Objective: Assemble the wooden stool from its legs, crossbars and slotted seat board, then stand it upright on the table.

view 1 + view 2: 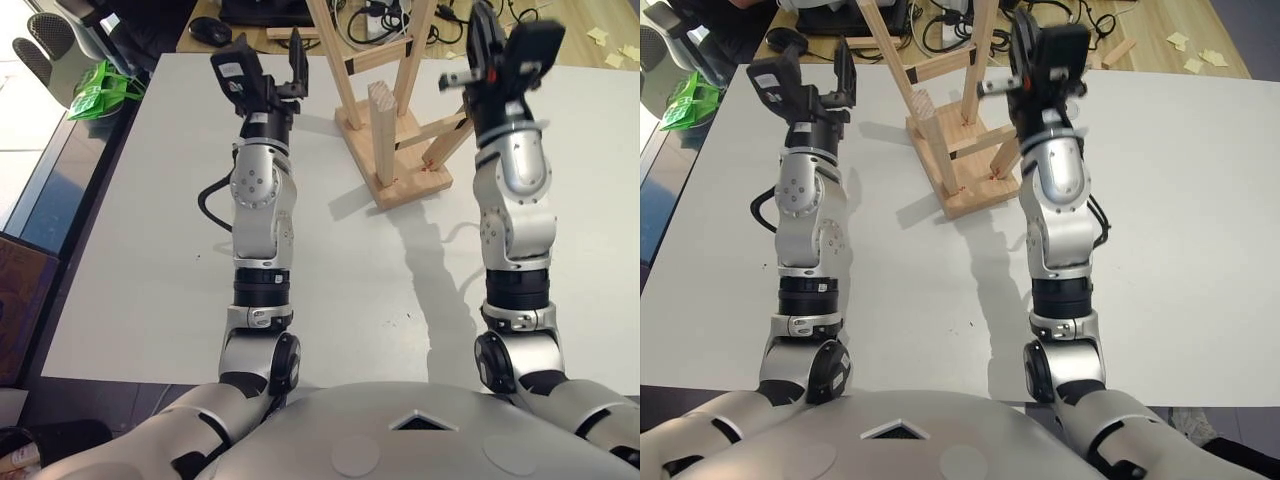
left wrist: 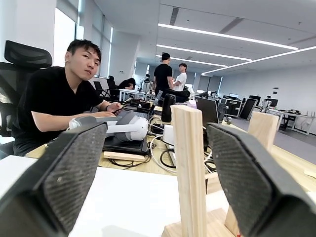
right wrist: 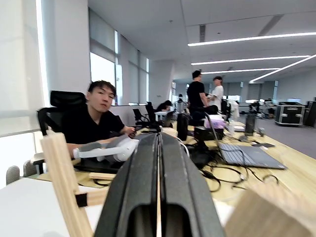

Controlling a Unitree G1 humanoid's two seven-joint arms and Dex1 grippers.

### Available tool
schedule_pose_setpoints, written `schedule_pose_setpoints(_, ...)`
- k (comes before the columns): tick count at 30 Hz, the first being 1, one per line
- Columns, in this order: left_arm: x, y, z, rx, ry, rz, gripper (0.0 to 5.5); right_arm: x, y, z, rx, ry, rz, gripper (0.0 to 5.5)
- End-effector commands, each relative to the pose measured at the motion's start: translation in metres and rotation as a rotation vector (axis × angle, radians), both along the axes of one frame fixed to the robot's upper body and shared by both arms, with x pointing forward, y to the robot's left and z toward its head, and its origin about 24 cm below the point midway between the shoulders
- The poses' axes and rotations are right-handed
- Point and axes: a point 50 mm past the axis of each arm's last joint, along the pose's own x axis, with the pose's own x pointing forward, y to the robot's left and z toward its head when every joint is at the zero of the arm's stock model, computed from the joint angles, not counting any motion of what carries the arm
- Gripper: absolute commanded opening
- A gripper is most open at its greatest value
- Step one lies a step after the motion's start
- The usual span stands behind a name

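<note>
Nearest the robot, the white table [image 1: 150,300] is plain bare surface, with both arms stretched forward over it. At about 11 o'clock the left gripper [image 1: 275,70] is held up off the table with its fingers [image 2: 74,168] spread wide and nothing in them. From its wrist view one upright leg stands framed between the two pads, farther off and not touched.

At about 1 o'clock the right gripper [image 1: 484,45] is also raised, its two fingers pressed flat together on nothing. Whether it brushes the stool beside it I cannot tell.

Between the two, at 12 o'clock, sits the wooden stool [image 1: 395,150] — upside down, the seat board [image 1: 405,185] flat on the table, the legs [image 1: 381,135] pointing up, crossbars [image 1: 378,55] joining them. The left gripper lies at its 9 o'clock, apart from it; the right gripper at its 3 o'clock, just beside it.

Past the far edge lie cables [image 1: 375,25] and a mouse [image 1: 210,30] — and, off the table at 10 o'clock, a green bag [image 1: 100,90].
</note>
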Motion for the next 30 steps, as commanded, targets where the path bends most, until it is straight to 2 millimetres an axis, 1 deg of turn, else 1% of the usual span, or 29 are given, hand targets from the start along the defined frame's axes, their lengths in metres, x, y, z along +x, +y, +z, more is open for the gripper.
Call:
schedule_pose_setpoints(1,-0.003,-0.004,-0.004,0.013,-0.011,-0.028,3.75,0.004,-0.003,-0.009,0.018,0.02,-0.035,0.03)
schedule_pose_setpoints(5,-0.002,-0.003,-0.006,0.021,0.001,-0.02,3.75,0.003,0.003,-0.009,0.002,0.01,0.001,0.03)
schedule_pose_setpoints(19,0.0,-0.006,-0.004,0.024,0.001,-0.044,3.75,0.004,0.007,-0.008,-0.017,0.004,0.028,0.03)
schedule_pose_setpoints(30,-0.001,-0.005,0.0,0.013,-0.019,-0.04,3.75,0.006,0.005,-0.007,-0.004,0.011,0.016,0.03)
